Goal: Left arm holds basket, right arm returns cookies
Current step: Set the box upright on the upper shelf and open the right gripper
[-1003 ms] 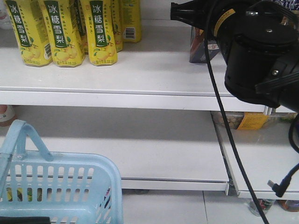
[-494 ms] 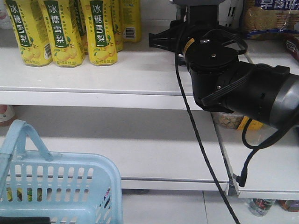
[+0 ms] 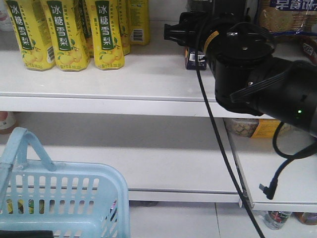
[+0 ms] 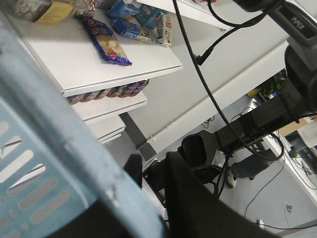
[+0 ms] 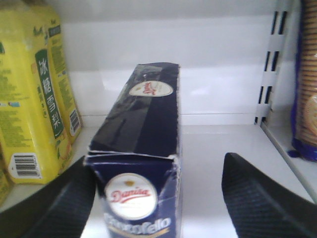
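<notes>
Cookies [image 5: 143,124] back in sight on shelf [image 5: 213,144], right claw [image 5: 156,163] wide astride them.

**White retail shelving.** An upper shelf [image 3: 124,79] is seen at 11 o'clock and a lower shelf [image 3: 158,158] at centre. Pale tiled floor [image 3: 173,220] is shown at 6 o'clock. In the right wrist view, a slotted upright [image 5: 270,74] is set at 2 o'clock beside the evenly lit white back panel [image 5: 198,64].

The right arm [image 3: 257,74] hides most of the cookies [image 3: 194,58]; basket [image 3: 74,171] cut off below.
</notes>
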{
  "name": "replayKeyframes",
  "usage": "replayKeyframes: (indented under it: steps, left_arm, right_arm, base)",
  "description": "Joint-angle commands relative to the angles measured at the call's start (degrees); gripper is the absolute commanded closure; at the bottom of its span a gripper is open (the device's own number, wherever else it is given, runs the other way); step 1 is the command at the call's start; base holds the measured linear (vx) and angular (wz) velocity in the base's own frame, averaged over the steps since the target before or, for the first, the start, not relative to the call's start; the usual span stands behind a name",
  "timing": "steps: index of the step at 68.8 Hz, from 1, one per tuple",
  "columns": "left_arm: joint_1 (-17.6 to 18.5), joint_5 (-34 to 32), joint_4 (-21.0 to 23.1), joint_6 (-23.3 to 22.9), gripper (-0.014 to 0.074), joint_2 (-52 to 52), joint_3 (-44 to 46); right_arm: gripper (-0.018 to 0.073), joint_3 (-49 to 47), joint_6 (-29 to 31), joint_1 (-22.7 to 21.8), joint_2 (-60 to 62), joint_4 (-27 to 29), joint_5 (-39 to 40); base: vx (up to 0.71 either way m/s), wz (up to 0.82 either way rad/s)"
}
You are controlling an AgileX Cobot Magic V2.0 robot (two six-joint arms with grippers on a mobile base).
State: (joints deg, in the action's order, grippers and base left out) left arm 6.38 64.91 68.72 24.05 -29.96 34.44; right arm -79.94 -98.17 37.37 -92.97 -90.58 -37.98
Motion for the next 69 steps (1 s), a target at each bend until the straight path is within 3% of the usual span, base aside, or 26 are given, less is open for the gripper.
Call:
replayKeyframes:
  steps: [1, 9, 40, 59, 69]
  left_arm:
    - [0.33, -2.04, 4.66, 0.65, 0.0603, -0.35, 1.6]
    - [0.33, -2.04, 4.66, 0.65, 0.0603, -0.35, 1.6]
    - [0.33, -2.04, 4.66, 0.65, 0.0603, -0.35, 1.6]
    - [0.33, -2.04, 4.66, 0.65, 0.0603, -0.35, 1.6]
    - [0.33, -2.04, 4.66, 0.65, 0.0603, -0.35, 1.6]
  right_arm:
    - [0.0041, -1.53, 4.22, -0.11, 4.44, 1.22, -0.15]
    - [0.0043, -1.53, 8.34, 1.24, 6.64, 4.07, -1.12]
    - [0.0043, -1.53, 16.34, 11.84, 12.65, 5.1, -7.74]
    - [0.0043, -1.53, 25.2, 18.51, 17.61, 13.82, -16.24]
    - [0.0043, -1.53, 29.28, 22.5, 19.73, 14.37, -24.29]
  base:
    - [0.0, 0.0]
    - [0.0, 0.0]
    - [0.0, 0.0]
    - [0.0, 0.0]
    - [0.0, 0.0]
